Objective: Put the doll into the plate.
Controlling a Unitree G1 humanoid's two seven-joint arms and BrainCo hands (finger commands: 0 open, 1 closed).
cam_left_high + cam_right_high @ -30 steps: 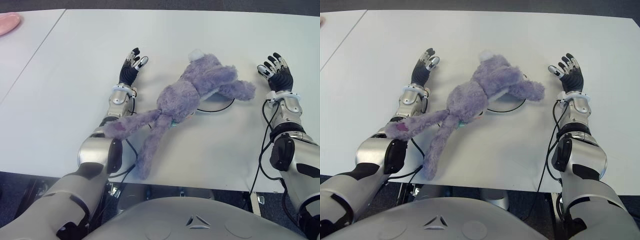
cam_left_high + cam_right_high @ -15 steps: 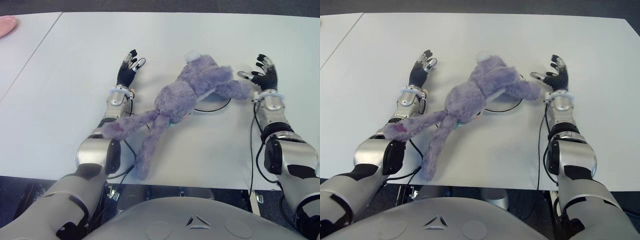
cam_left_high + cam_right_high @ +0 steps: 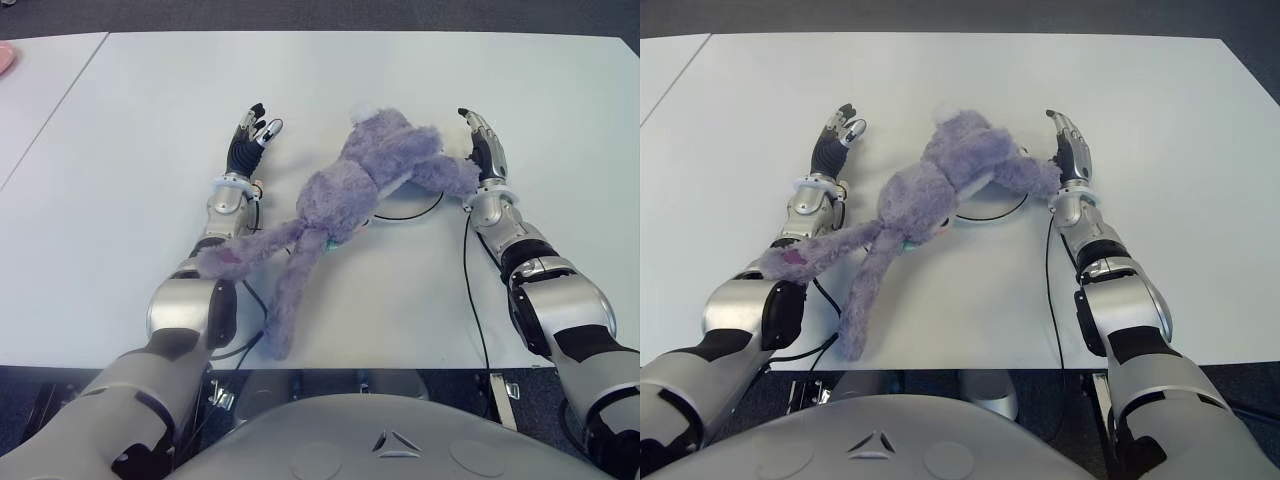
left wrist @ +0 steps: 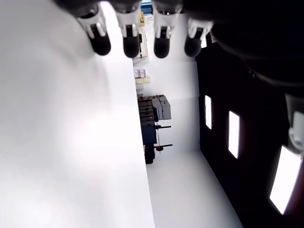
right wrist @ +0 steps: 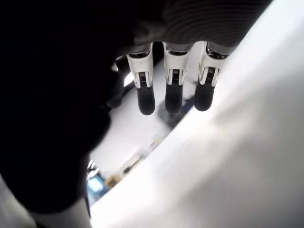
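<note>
A purple plush rabbit doll [image 3: 345, 190] lies stretched across the middle of the white table [image 3: 400, 290]. Its white tail points away from me and its long ears trail toward me. One ear [image 3: 235, 257] drapes over my left forearm. Under the doll shows a thin dark arc [image 3: 412, 213], seemingly the rim of a flat white plate. My right hand [image 3: 480, 140] stands on edge with straight fingers, open, against the doll's right limb [image 3: 447, 176]. My left hand [image 3: 252, 128] shows left of the doll, open, holding nothing; its straight fingers [image 4: 128, 40] show along the top edge of the left wrist view.
A sliver of a pink thing [image 3: 4, 58] shows at the far left on a neighbouring table. A seam [image 3: 55, 110] divides the two tabletops. Black cables [image 3: 470, 300] run along both forearms. The table's front edge [image 3: 400, 366] is close to my body.
My right hand has swung left from about a hand's width away and turned on edge against the doll's limb. The left hand has stayed in place.
</note>
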